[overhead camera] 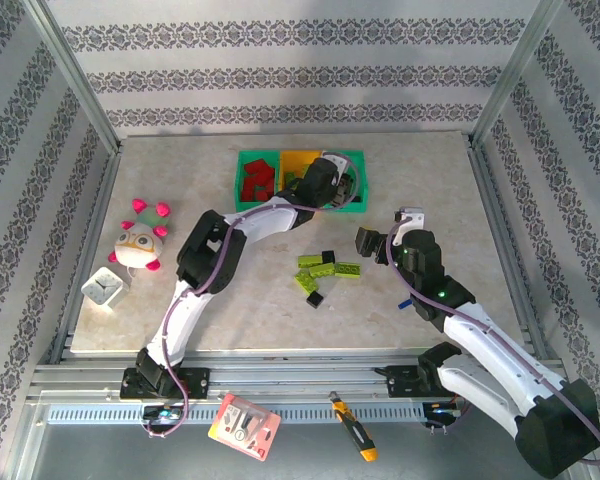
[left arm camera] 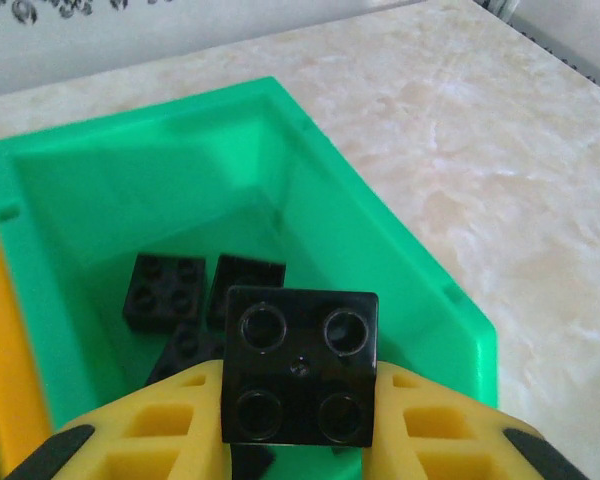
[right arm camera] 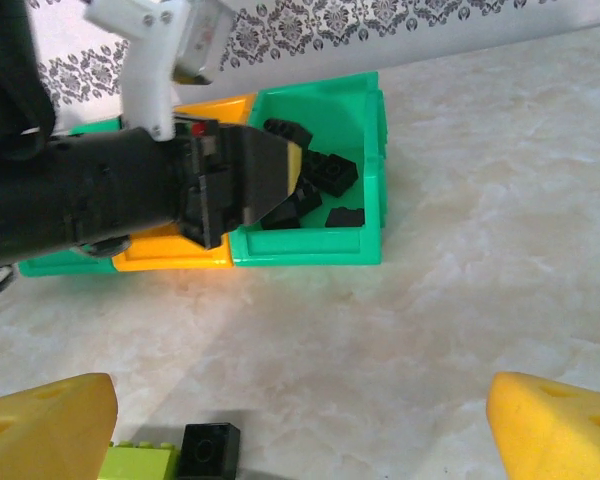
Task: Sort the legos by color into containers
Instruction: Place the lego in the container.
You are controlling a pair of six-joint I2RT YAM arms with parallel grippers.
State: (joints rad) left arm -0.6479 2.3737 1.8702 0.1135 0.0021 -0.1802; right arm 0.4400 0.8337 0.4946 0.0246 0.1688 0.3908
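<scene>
The left tool [left arm camera: 298,410] is clamped on 1 black lego [left arm camera: 300,350] above the right green bin [left arm camera: 100,190], while the right tool [right arm camera: 300,420] hangs wide open over the table [right arm camera: 460,250].

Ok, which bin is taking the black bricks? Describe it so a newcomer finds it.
At the far edge of the table stand three bins in a row. Take the green bin at the right end, beside the orange-yellow bin in the middle. The other green bin holds red bricks; this one holds black bricks, and the left gripper hovers over it shut on a black brick.
</scene>
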